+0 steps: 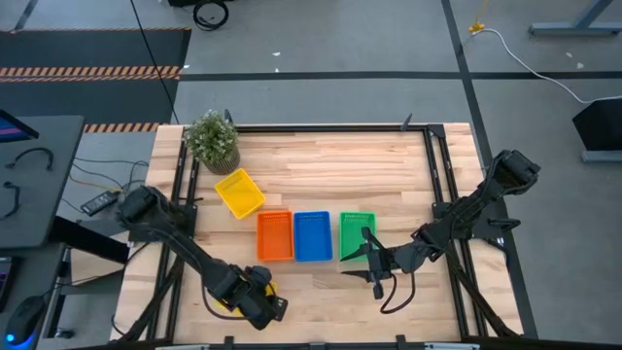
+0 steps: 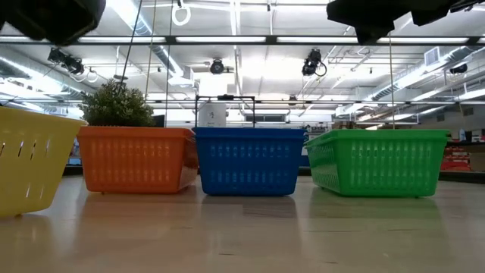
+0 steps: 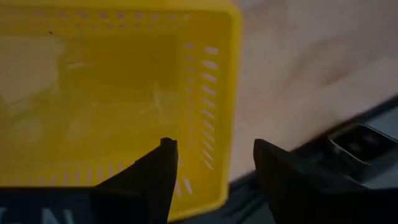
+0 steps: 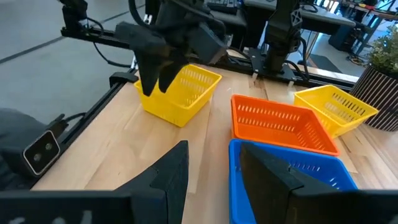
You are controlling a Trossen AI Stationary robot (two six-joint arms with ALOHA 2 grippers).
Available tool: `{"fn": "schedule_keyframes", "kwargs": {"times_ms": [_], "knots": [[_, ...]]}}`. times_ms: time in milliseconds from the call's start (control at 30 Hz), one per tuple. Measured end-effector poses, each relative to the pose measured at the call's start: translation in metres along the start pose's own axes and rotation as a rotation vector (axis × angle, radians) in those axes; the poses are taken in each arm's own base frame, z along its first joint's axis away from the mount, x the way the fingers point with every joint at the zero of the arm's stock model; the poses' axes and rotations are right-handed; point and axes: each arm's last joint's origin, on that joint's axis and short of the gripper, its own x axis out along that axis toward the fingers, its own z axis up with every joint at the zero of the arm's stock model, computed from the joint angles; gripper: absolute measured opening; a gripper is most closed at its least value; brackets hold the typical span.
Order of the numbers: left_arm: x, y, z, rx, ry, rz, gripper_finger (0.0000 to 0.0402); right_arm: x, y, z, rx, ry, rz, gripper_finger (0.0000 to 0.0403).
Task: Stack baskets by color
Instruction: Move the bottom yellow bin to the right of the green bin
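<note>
Left pincer [image 3: 211, 163] spread wide, released, straddling the perforated side wall of a yellow plastic basket [image 3: 118, 93] at the wooden surface's [image 1: 330, 160] near edge. Right pincer [image 4: 214, 168] parted, empty, hovering by the blue basket [image 4: 292, 180] and green basket [image 1: 357, 233].

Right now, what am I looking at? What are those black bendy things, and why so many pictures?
Those are two robot arms at a wooden table. Each ends in a two-fingered pincer. One picture looks down from above, one looks level across the tabletop, and two come from little cameras on the arms' wrists.

On the table sit an orange basket, a blue basket and a green basket in a row, a yellow basket by the potted plant, and another yellow basket at the front edge. The left pincer hangs open over that one, holding nothing. The right pincer is open near the green basket, also holding nothing.
</note>
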Motion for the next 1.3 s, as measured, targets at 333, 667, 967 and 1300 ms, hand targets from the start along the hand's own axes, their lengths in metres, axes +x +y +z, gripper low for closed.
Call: {"fn": "schedule_keyframes", "kwargs": {"times_ms": [333,667,967,1300], "knots": [[0.016,0.007,-0.001,0.017,-0.040,0.070,0.0137,0.000,0.000,-0.002,-0.010,0.018,0.000,0.0148],[0.013,0.012,-0.010,0.197,0.201,0.155,0.0013,-0.003,0.005,-0.004,-0.049,0.031,0.006,0.0148],[-0.030,0.012,-0.052,0.336,0.561,0.360,0.0010,-0.024,0.021,-0.002,-0.157,0.054,-0.065,0.0148],[-0.132,-0.040,-0.058,0.513,0.172,0.124,0.0010,-0.066,0.036,0.010,-0.211,0.030,-0.068,0.0148]]}}
